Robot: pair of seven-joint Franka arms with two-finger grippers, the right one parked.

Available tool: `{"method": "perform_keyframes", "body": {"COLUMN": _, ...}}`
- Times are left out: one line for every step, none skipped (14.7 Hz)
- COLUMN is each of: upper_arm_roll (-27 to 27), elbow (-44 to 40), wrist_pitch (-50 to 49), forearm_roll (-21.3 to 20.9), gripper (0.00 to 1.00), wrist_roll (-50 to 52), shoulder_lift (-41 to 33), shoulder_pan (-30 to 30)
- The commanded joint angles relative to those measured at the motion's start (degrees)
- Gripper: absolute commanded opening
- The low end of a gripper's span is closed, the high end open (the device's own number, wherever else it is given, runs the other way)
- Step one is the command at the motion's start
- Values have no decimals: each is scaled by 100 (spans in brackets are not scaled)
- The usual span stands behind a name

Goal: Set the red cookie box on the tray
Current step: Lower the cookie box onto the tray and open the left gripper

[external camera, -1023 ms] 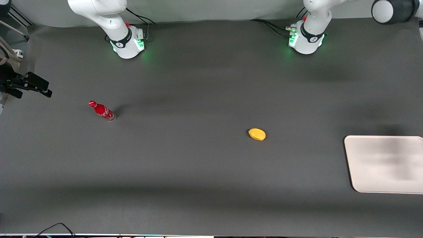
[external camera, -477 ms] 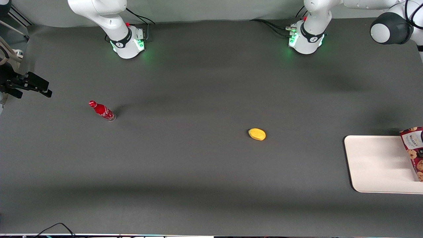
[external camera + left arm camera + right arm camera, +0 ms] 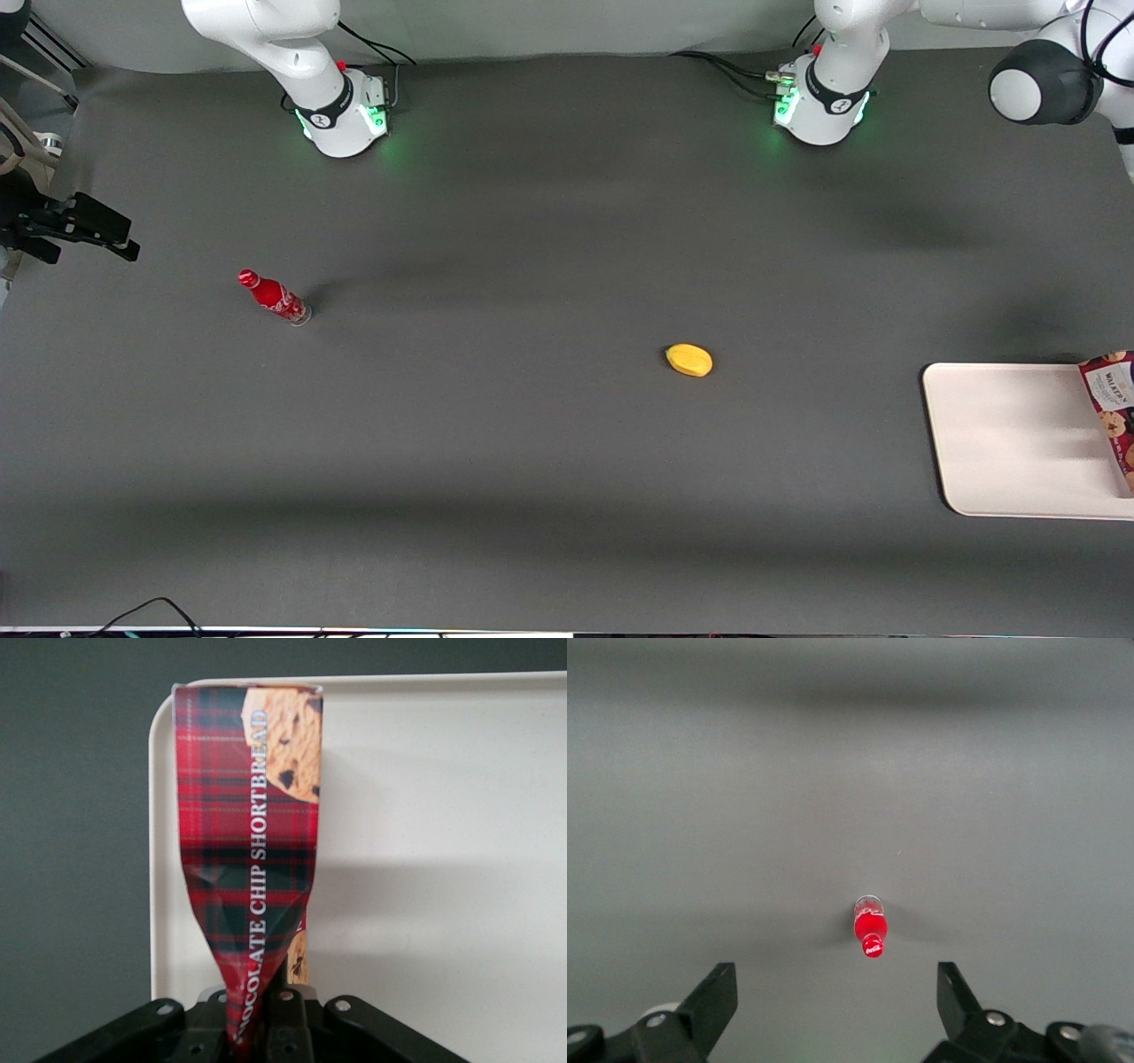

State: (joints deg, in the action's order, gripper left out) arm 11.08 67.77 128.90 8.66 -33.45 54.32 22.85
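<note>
Over cream tray [image 3: 443,815], red cookie box [image 3: 248,833] pinched in claw [image 3: 261,1019]

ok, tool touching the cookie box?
Touching. The left wrist view shows the tool shut on the red cookie box, pinching its end flat, above the tray.

The box [image 3: 248,850] is printed card, slightly glossy and creased where the matt black plastic claw [image 3: 266,1028] pinches it above the smooth matt cream tray [image 3: 443,859]. The desk [image 3: 532,461] wears a matt dark cover. The bottle [image 3: 275,298] shines.
</note>
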Motion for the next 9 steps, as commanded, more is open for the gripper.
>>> {"method": "perform_keyframes", "body": {"upper_arm_roll": 60, "elbow": -185, "wrist_pitch": 39, "forearm_roll": 4, "gripper": 25, "wrist_roll": -127, "shoulder_lift": 141, "shoulder_pan": -26}}
{"method": "perform_keyframes", "body": {"upper_arm_roll": 60, "elbow": -167, "wrist_pitch": 48, "forearm_roll": 39, "gripper": 89, "wrist_roll": -136, "shoulder_lift": 132, "shoulder_pan": -17}}
{"method": "perform_keyframes", "body": {"upper_arm_roll": 60, "elbow": -141, "wrist_pitch": 48, "forearm_roll": 65, "gripper": 100, "wrist_roll": -144, "shoulder_lift": 106, "shoulder_pan": 0}}
{"method": "perform_keyframes", "body": {"upper_arm_roll": 60, "elbow": -89, "wrist_pitch": 48, "forearm_roll": 74, "gripper": 100, "wrist_roll": -136, "shoulder_lift": 62, "shoulder_pan": -9}}
{"method": "perform_keyframes", "body": {"upper_arm_roll": 52, "elbow": -36, "wrist_pitch": 48, "forearm_roll": 74, "gripper": 100, "wrist_roll": -127, "shoulder_lift": 1, "shoulder_pan": -9}}
{"method": "perform_keyframes", "body": {"upper_arm_roll": 52, "elbow": -27, "wrist_pitch": -4, "forearm_roll": 109, "gripper": 100, "wrist_roll": -101, "shoulder_lift": -61, "shoulder_pan": -9}}
{"method": "perform_keyframes", "body": {"upper_arm_roll": 43, "elbow": -27, "wrist_pitch": -92, "forearm_roll": 153, "gripper": 100, "wrist_roll": -92, "shoulder_lift": -192, "shoulder_pan": -9}}
{"method": "perform_keyframes", "body": {"upper_arm_roll": 43, "elbow": -18, "wrist_pitch": -223, "forearm_roll": 162, "gripper": 100, "wrist_roll": -66, "shoulder_lift": -359, "shoulder_pan": -17}}
{"method": "perform_keyframes", "body": {"upper_arm_roll": 34, "elbow": -27, "wrist_pitch": -529, "forearm_roll": 154, "gripper": 100, "wrist_roll": -22, "shoulder_lift": -526, "shoulder_pan": -35}}
